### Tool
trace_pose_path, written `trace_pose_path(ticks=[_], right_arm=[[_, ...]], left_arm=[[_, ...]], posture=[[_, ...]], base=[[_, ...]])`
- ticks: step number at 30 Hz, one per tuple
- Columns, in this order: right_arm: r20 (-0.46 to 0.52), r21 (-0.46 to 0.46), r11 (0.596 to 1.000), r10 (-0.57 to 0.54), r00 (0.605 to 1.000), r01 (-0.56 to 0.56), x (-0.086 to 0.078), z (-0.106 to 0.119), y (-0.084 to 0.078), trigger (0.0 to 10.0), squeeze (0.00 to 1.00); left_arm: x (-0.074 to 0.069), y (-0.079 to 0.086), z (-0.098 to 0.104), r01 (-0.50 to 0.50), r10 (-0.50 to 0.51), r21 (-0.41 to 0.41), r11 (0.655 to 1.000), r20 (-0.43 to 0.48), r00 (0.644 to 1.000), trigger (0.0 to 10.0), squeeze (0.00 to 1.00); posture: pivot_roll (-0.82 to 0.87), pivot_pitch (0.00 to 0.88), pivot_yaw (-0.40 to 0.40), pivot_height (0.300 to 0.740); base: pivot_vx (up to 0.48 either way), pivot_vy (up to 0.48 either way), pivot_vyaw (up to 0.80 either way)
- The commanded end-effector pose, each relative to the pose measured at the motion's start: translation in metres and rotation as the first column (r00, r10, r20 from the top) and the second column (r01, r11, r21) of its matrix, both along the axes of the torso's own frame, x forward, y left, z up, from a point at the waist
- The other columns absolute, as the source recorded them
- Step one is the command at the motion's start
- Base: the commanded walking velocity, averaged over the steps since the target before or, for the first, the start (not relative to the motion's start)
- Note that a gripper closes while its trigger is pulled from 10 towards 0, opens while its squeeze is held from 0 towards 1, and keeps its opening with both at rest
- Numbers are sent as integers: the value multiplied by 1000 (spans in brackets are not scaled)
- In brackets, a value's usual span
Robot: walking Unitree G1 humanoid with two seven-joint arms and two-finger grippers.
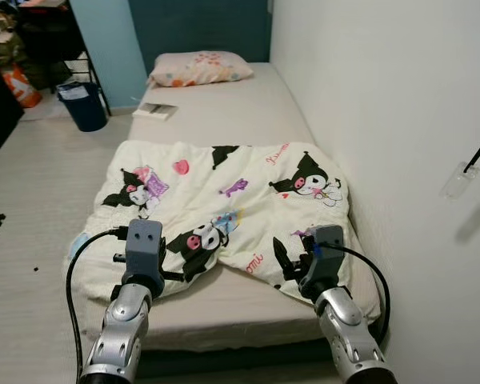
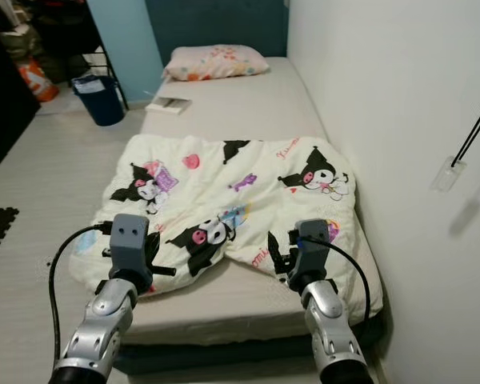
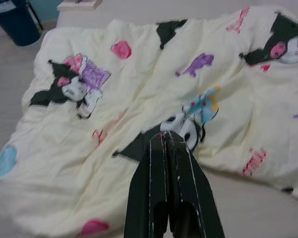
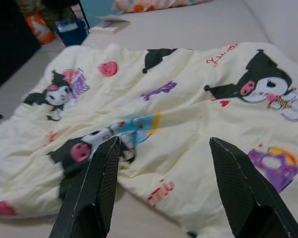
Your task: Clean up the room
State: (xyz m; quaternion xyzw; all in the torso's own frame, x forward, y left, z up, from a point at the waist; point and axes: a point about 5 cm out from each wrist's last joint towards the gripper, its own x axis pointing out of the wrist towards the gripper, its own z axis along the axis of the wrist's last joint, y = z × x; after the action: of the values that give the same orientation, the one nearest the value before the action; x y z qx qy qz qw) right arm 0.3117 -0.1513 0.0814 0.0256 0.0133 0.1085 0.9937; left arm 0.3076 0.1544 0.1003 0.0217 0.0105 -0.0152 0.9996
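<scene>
The step in hand looks like making the bed: the quilt lies rumpled across mid-frame on the mattress, its near edge uneven (pillow at top). Next, each claw must take a near corner. The left claw, fingers together, hovers lower left; the right claw, spread wide and empty, lower right.
</scene>
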Motion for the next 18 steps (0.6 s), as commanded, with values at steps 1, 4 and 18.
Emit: trace_pose_path(ticks=[1,4,18], right_arm=[[-5,4,1000,17,1000,-17,0,-2,7,10000,0],[-4,4,1000,16,1000,-16,0,-1,7,10000,0],[-5,12,1000,21,1000,-21,0,-2,9,10000,0]], left_arm=[[-3,7,-5,-18,18,2,1000,-22,1000,10000,0],[-3,7,-4,-16,16,3,1000,-21,1000,10000,0],[-4,9,-3,-27,27,9,1000,-1,1000,10000,0]], posture=[[-82,134,62,705],[-81,135,61,705],[-73,124,55,705]], base=[[266,0,0],[0,0,0],[0,0,0]])
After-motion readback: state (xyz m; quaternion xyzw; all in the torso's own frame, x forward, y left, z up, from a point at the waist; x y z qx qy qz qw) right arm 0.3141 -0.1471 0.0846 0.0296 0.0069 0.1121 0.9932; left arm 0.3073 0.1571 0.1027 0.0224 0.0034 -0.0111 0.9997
